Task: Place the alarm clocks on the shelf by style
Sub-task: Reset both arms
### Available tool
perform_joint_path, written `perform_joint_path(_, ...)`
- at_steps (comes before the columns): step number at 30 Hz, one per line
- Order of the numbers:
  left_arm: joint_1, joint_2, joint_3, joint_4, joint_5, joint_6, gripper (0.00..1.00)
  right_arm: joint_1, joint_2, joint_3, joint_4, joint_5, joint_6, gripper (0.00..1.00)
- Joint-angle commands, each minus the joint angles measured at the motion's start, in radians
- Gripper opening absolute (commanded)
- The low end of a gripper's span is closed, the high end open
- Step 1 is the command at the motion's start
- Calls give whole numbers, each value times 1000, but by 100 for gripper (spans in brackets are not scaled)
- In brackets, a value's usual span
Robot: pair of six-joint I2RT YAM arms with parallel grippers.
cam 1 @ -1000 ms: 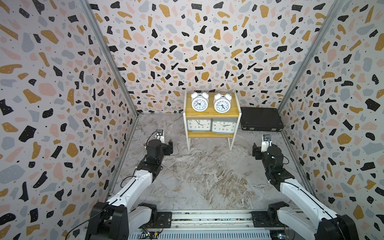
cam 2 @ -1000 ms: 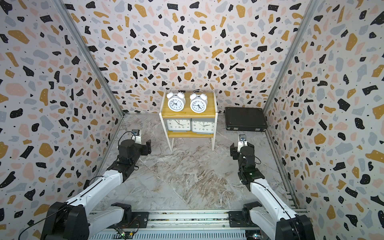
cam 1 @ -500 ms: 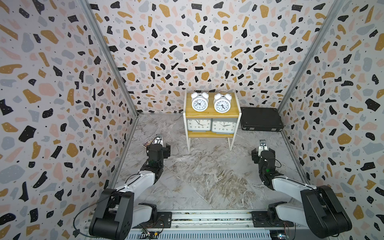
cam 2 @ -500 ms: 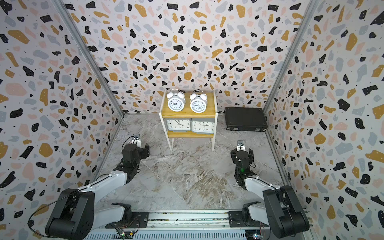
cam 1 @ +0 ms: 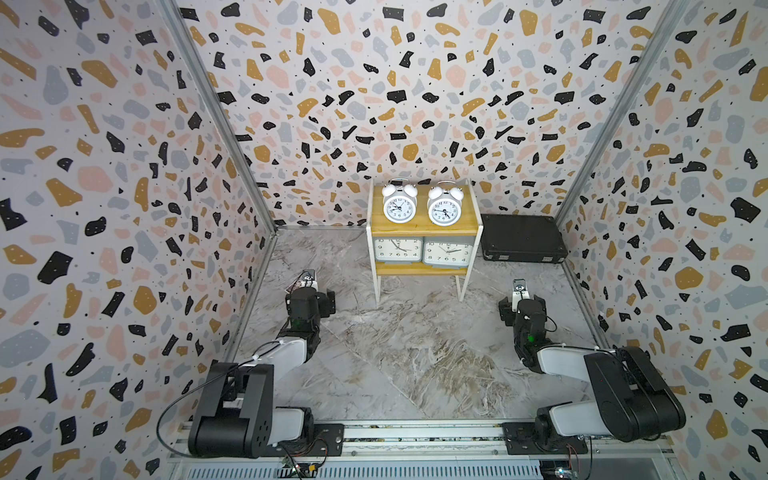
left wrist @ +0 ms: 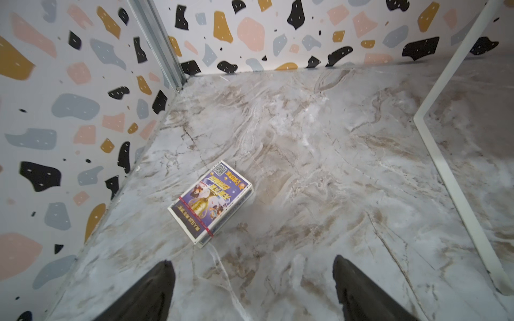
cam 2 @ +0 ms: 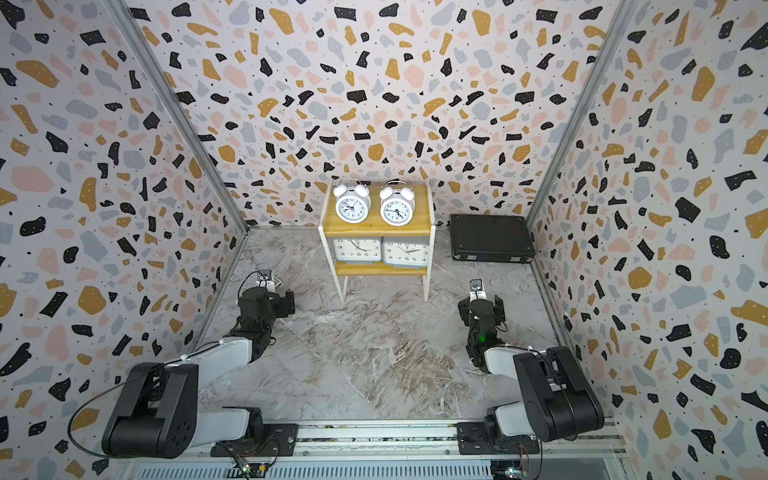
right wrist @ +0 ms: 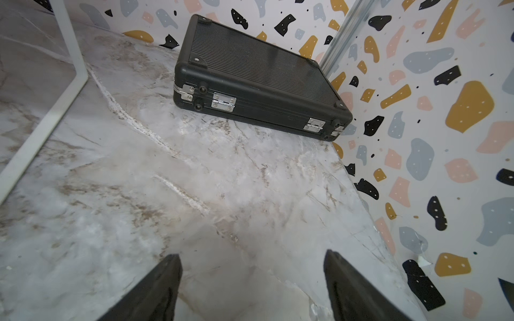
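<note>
The shelf (cam 1: 424,229) stands at the back middle of the marble floor, seen in both top views. Two white twin-bell alarm clocks (cam 1: 399,206) (cam 1: 444,209) sit side by side on its top board. Two grey rectangular alarm clocks (cam 1: 397,249) (cam 1: 448,252) fill the lower board. My left gripper (left wrist: 251,261) is open and empty, low over the floor to the front left of the shelf. My right gripper (right wrist: 251,254) is also open and empty, to the front right. Only a white shelf leg (left wrist: 445,172) (right wrist: 69,55) shows in each wrist view.
A flat black case (cam 1: 521,243) (right wrist: 258,77) lies in the back right corner beside the shelf. A small purple card box (left wrist: 211,200) lies on the floor near the left wall, just ahead of the left gripper. Patterned walls close in on three sides.
Both grippers are still about where they were, in front of the shelf. The left jaws have spread a little wider. The clocks have not moved.
</note>
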Motion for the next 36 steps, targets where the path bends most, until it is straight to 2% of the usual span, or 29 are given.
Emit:
perform_joint_path(1, 23, 24, -32, 121, 94, -22, 92, -38, 14, 15, 46, -76, 28, 87)
perform_joint_path(8, 42, 63, -115, 300, 154, -20, 94, -106, 117, -41, 237, -181, 72, 88)
perform_joint_path(10, 42, 72, -129, 335, 158, -20, 94, -107, 102, -25, 178, -175, 80, 89)
perform_joint_path(14, 42, 71, -125, 327, 159, -21, 96, -108, 110, 21, 98, -157, 89, 92)
perform_joint_path(16, 42, 73, -120, 321, 158, -21, 100, -109, 117, 17, 120, -160, 87, 96)
perform_joint_path(18, 42, 74, -115, 311, 155, -21, 99, -109, 111, 17, 109, -158, 87, 99)
perform_joint_path(36, 41, 73, -114, 308, 158, -17, 99, -109, 113, 14, 121, -158, 85, 99)
